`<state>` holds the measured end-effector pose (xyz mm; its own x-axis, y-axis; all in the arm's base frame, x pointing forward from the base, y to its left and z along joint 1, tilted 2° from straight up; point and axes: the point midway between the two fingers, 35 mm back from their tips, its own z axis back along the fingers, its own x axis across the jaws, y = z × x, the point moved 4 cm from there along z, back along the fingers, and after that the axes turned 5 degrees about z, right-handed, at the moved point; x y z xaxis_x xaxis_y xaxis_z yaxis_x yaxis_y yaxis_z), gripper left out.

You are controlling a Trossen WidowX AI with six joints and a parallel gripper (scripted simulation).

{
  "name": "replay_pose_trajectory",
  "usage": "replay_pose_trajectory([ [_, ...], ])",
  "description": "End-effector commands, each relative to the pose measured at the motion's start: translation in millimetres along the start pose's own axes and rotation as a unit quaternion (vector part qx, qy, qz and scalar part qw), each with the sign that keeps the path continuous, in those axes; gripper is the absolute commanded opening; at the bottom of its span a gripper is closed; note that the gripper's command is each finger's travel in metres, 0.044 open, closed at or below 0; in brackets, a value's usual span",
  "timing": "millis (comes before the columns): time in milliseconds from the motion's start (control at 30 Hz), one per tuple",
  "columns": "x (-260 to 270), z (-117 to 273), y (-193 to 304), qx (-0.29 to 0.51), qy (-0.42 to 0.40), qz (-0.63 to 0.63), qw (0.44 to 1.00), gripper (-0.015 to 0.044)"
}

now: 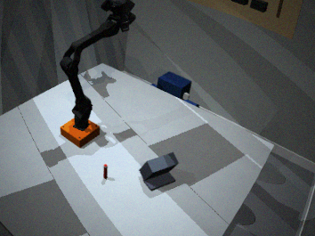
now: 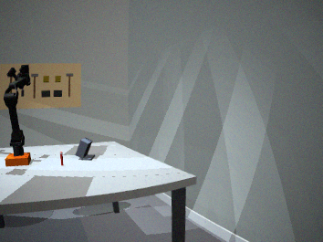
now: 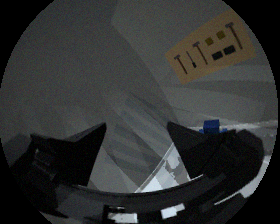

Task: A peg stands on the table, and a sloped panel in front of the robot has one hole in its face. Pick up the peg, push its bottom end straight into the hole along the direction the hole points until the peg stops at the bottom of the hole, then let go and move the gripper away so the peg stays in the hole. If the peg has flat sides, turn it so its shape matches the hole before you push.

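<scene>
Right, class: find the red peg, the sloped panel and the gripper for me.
peg [image 1: 105, 171], top view, middle of its red shaft.
sloped panel [image 1: 159, 165], top view, its upper slanted block.
gripper [image 1: 119, 4], top view, between its open fingers, raised high.

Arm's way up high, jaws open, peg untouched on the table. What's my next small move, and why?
Probably bring the gripper down toward the red peg, jaws kept open. The peg stands upright on the table, apart from the sloped panel, and the gripper hangs high above the orange base holding nothing, so no grasp is possible yet.
</scene>
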<state>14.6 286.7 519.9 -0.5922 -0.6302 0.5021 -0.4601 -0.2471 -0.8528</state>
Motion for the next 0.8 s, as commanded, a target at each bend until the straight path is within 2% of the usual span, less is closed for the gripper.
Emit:
replay_pose_trajectory([
  [0, -22, 7, -3, -0.016, 0.039, -0.002, 0.999, 0.044],
  [267, -56, 30, -12, -0.049, 0.115, 0.012, 0.992, 0.044],
  [767, -116, 86, -19, -0.108, 0.257, -0.036, 0.96, 0.044],
])
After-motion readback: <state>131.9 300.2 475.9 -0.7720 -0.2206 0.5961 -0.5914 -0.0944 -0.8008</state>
